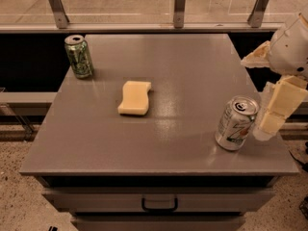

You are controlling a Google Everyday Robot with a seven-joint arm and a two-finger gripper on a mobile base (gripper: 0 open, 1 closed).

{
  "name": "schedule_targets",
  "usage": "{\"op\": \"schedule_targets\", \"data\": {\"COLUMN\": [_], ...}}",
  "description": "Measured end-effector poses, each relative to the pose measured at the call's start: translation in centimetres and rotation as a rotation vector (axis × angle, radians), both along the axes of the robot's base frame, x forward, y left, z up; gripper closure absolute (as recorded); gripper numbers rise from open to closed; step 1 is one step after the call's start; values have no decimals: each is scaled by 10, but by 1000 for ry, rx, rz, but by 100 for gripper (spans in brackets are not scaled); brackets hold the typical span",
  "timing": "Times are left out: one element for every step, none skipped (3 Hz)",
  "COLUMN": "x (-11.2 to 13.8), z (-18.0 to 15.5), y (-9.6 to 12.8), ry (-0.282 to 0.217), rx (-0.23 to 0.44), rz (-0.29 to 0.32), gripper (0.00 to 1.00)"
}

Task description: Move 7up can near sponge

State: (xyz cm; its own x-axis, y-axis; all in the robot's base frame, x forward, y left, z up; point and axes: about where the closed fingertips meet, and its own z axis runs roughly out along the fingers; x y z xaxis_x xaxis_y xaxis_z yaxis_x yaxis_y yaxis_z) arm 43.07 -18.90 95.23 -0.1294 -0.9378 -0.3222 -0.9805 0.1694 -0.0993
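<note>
Grey laminate table top (159, 148) is recorded from above and in front, and it fills most of the view. It is carried on a cabinet whose top drawer (96, 199) bears a dark pull handle (159, 204). Speckled floor (19, 196) is seen at lower left. Behind the far edge, a glass barrier is held by three metal posts (179, 6).

Robot arm (291, 47): a white rounded housing is seen entering from the right edge of the view, above the table's right side.

Gripper (269, 121): cream-coloured, hung below the housing and pointed downward, over the table's right edge toward the front corner. It is placed just beside the 7up can, on the can's right. Contact with the can cannot be confirmed. The claw is spread wide open.

Sponge (134, 97): pale yellow with wavy sides, laid flat left of the table's centre, its long axis running roughly front to back.

7up can (236, 124): silver-white with green lettering, its silver top and pull tab exposed. It is stood on the front-right part of the table and is upright. It is well apart from the sponge, with bare table top between them.

Dark green can (80, 57): stood upright at the far-left corner, apart from the sponge and well apart from the 7up can.
</note>
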Motion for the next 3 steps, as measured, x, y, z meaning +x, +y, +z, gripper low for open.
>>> {"op": "schedule_targets", "data": {"x": [-5, -10, -13], "z": [-19, -36, -51], "y": [11, 15, 16], "ry": [49, 72, 77], "rx": [39, 44, 35], "rz": [29, 44, 46], "gripper": [0, 0, 19]}}
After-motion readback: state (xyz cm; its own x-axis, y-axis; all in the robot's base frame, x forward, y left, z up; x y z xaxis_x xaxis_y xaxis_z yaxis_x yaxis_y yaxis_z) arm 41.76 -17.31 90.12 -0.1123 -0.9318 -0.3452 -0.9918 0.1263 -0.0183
